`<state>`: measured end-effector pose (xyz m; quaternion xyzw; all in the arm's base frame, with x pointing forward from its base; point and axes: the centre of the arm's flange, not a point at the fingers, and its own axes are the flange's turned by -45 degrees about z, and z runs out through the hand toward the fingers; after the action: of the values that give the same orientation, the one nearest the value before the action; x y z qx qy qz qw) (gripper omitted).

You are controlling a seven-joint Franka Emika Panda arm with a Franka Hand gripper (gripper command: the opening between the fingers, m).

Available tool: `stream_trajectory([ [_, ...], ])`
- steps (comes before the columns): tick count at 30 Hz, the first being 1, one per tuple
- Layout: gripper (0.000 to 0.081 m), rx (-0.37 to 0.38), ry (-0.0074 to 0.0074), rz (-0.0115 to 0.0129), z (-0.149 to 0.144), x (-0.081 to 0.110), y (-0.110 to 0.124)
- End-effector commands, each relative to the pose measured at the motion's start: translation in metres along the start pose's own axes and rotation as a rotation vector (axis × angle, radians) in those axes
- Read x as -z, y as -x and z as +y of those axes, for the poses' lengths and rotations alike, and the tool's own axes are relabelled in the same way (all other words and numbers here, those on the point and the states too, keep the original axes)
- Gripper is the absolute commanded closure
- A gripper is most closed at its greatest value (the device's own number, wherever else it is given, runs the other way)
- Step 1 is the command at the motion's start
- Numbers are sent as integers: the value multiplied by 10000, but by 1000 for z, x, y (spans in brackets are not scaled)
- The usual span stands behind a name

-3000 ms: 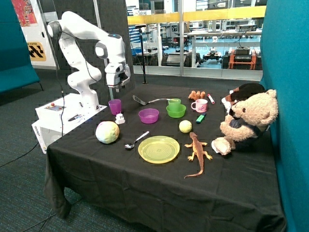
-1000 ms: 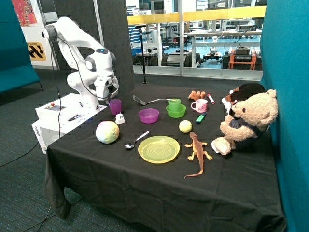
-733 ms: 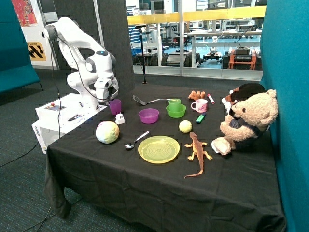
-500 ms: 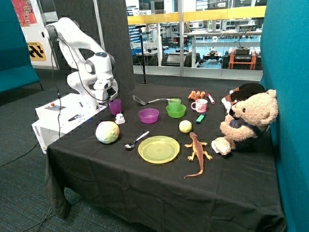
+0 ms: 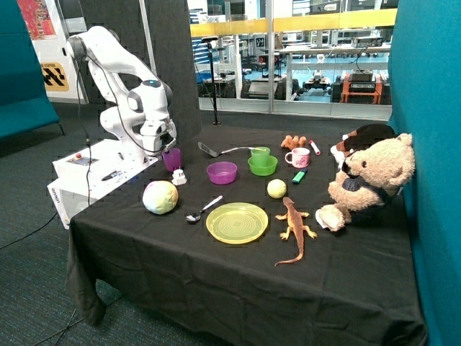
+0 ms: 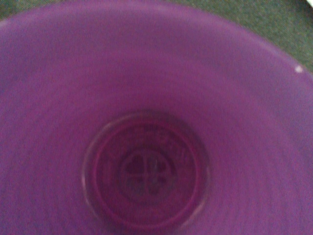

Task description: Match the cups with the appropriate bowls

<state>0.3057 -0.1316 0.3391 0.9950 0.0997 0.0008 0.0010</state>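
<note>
The gripper point(image 5: 164, 146) is at the purple cup point(image 5: 171, 158), left of the purple bowl point(image 5: 222, 172); whether its jaws are spread cannot be told.

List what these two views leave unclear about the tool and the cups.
1. Tool: in the outside view the wrist housing hides its fingers at the purple cup; open or shut cannot be told.
2. Wrist view: the purple cup's inside fills the picture, so no fingers show.
3. Green cup: the green bowl hides its lower part in the outside view.
</note>
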Motion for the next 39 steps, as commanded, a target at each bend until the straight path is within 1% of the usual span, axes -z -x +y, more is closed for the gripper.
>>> stream_trajectory([
  [1,369,26,-21,-14,-6,-8,-7],
  [9,379,125,-21,-14,-11,-15,-9],
  [10,385,127,-21,-14,-12,-16,-9],
  [11,407,134,-21,-14,-12,-16,-9],
  [12,438,121,-21,-14,-13,-17,-9],
  [13,540,108,-21,-14,-14,-17,-9],
  [15,719,74,-21,-14,-15,-17,-10],
  [16,763,72,-21,-14,-16,-17,-11],
  [17,786,45,-21,-14,-17,-17,-11],
  [21,807,35,-21,-14,-17,-17,-12],
  [39,808,72,-21,-14,-16,-16,-12],
])
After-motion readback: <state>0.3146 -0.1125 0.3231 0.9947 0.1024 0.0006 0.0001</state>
